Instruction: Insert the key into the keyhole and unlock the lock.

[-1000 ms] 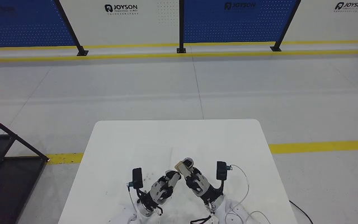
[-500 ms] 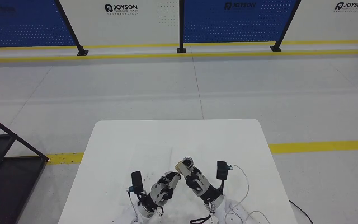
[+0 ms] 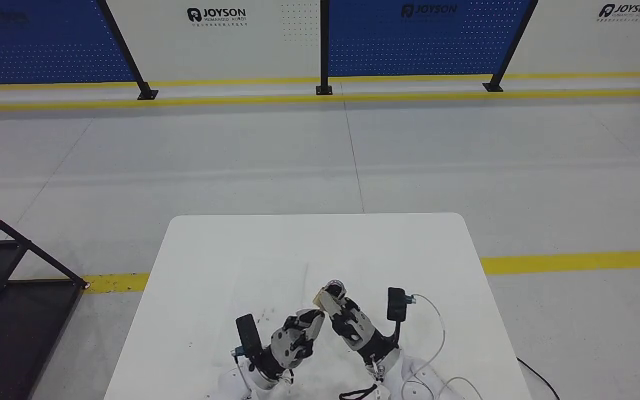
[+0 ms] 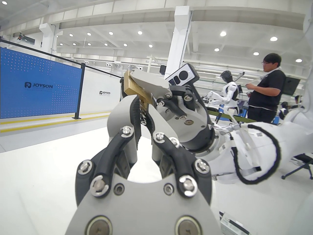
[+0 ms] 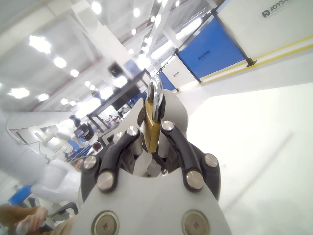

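Observation:
A brass padlock (image 5: 151, 129) with a silver shackle (image 5: 156, 94) stands upright between the fingers of my right gripper (image 5: 159, 103), which is shut on its body. In the top view the padlock (image 3: 327, 295) is held well above the white table (image 3: 300, 245) near its front middle. My left gripper (image 4: 143, 110) sits right under the padlock's (image 4: 132, 89) lower end, fingers pressed together on a small dark key that is mostly hidden between the pads. From above, the left gripper (image 3: 308, 321) and right gripper (image 3: 333, 303) meet tip to tip.
A thin white cable (image 3: 436, 340) loops beside the right arm near the table's front right. The table's far half is bare white surface. A black frame (image 3: 30, 262) stands off the table's left side.
The left arm has shifted slightly toward the table's front edge, its wrist turning a little. The right gripper with the padlock has stayed in place.

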`<state>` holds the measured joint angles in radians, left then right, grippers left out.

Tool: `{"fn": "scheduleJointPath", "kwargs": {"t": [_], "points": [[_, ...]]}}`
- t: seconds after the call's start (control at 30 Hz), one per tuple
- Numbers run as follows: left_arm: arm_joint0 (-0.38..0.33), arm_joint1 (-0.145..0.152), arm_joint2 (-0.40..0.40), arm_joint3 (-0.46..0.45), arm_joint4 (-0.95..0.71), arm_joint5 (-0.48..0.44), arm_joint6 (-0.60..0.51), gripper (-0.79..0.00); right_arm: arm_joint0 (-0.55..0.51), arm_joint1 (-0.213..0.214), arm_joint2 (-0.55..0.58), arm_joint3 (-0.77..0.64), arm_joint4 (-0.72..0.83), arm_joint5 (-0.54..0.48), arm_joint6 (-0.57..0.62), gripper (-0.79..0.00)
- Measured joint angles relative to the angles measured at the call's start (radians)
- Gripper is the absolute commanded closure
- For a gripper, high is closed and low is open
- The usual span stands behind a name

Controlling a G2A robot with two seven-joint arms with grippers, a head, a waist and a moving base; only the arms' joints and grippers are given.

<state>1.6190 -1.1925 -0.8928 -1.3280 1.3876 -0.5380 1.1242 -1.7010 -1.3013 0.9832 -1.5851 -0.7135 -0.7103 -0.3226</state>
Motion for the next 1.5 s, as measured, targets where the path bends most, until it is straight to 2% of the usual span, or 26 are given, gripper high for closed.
{"fn": "scheduleJointPath", "kwargs": {"t": [0.23, 0.33, 0.37, 0.43, 0.47, 0.67, 0.87, 1.0, 1.1, 1.37, 1.43, 1.47, 1.5], "points": [[-0.009, -0.005, 0.012, 0.015, 0.005, 0.027, 0.026, 0.0, -0.001, 0.001, 0.001, -0.001, 0.001, -0.002, -0.001, 0.0], [-0.011, -0.007, 0.018, 0.02, -0.02, 0.005, 0.028, 0.0, -0.002, 0.002, 0.002, -0.001, 0.001, -0.002, -0.001, 0.0], [-0.011, -0.007, 0.019, 0.022, -0.029, -0.006, 0.025, -0.182, -0.002, 0.002, 0.002, -0.001, 0.001, -0.002, -0.001, 0.0], [-0.011, -0.007, 0.022, 0.022, -0.057, -0.042, 0.017, -0.72, -0.002, 0.002, 0.002, -0.002, 0.001, -0.002, -0.002, 0.0], [-0.011, -0.007, 0.023, 0.021, -0.07, -0.059, 0.014, -0.785, -0.003, 0.002, 0.002, -0.002, 0.001, -0.003, -0.003, 0.0], [0.002, 0.001, 0.01, 0.006, -0.153, -0.191, -0.029, -0.785, -0.005, 0.004, 0.006, -0.002, 0.002, -0.007, -0.006, 0.0], [0.052, 0.029, -0.038, -0.069, -0.321, -0.34, -0.182, -0.785, -0.007, 0.006, 0.011, -0.005, 0.007, -0.017, -0.009, 0.0], [0.094, 0.053, -0.061, -0.092, -0.538, -0.473, -0.343, -0.785, -0.008, 0.006, 0.009, -0.005, 0.007, -0.034, -0.014, 0.0], [0.095, 0.067, -0.052, -0.094, -0.672, -0.476, -0.426, -0.785, -0.008, 0.006, 0.009, -0.005, 0.008, -0.034, -0.014, 0.0], [0.095, 0.066, -0.052, -0.096, -0.649, -0.474, -0.418, -0.785, -0.007, 0.006, 0.011, -0.007, 0.031, -0.029, -0.006, 0.0], [0.099, 0.065, -0.039, -0.112, -0.685, -0.474, -0.447, -0.785, -0.007, 0.007, 0.017, -0.012, 0.049, -0.023, -0.003, 0.0], [0.102, 0.066, -0.027, -0.118, -0.718, -0.474, -0.473, -0.751, -0.007, 0.007, 0.018, -0.014, 0.049, -0.023, -0.001, 0.0], [0.103, 0.069, -0.007, -0.129, -0.776, -0.474, -0.519, -0.662, -0.008, 0.008, 0.019, -0.016, 0.049, -0.023, 0.001, 0.0]]}}
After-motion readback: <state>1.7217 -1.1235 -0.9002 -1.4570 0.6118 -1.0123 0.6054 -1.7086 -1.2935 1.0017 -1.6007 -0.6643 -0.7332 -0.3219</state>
